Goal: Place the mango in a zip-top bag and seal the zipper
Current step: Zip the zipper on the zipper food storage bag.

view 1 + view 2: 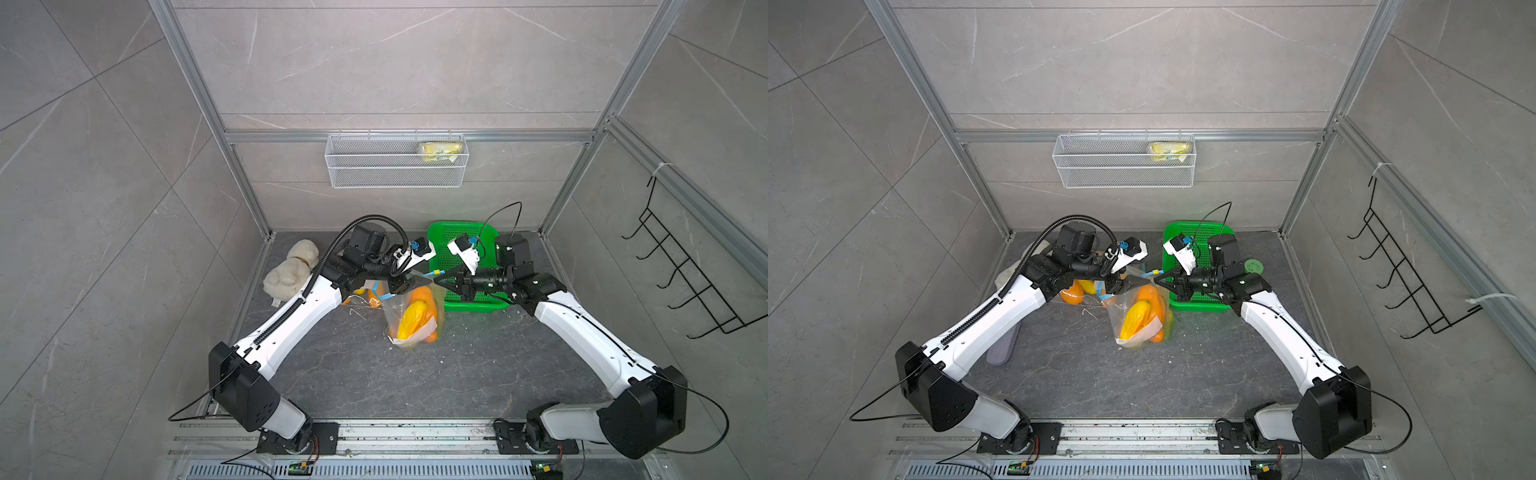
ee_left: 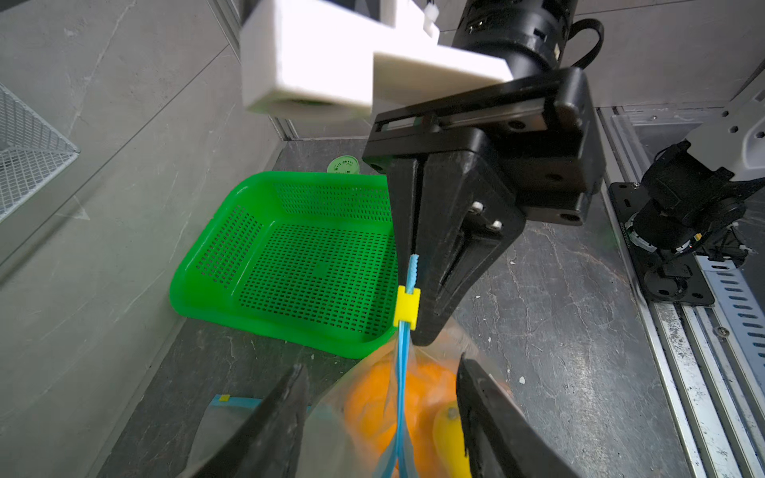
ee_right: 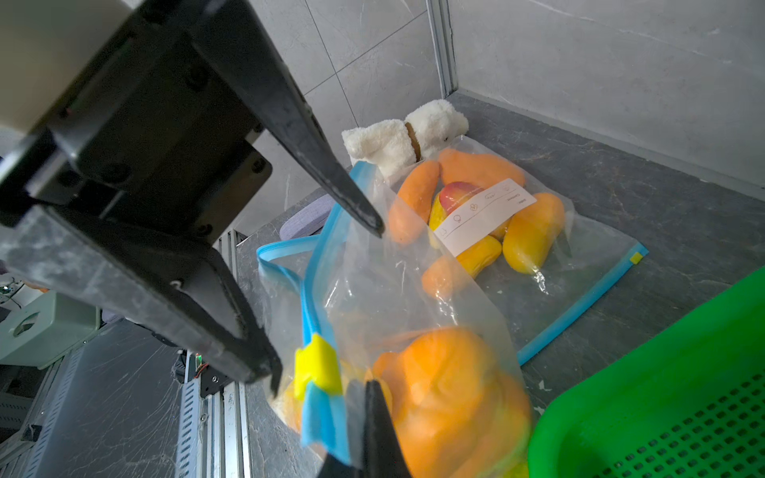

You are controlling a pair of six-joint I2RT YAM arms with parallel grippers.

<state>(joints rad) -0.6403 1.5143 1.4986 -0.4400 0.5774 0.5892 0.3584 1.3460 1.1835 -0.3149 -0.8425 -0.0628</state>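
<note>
So, zip-top bag: standing at the middle of the surface, its top held up between the two arms.
Yellow mango: inside that bag, among orange mangoes.
Right gripper: fingers clenched on the bag's top corner, right beside the yellow slider.
Left gripper: fingers released, spread to either side of the blue zipper track, not pinching it.
Zipper: from the slider towards the left fingers the two blue strips run apart, so the mouth is not sealed.
Green basket: at 2 o'clock from the bag, just beside it.
Second bag: lying flat at 9 o'clock, packed with mangoes.
Plush toy: at 10 o'clock, against the side wall.
</note>
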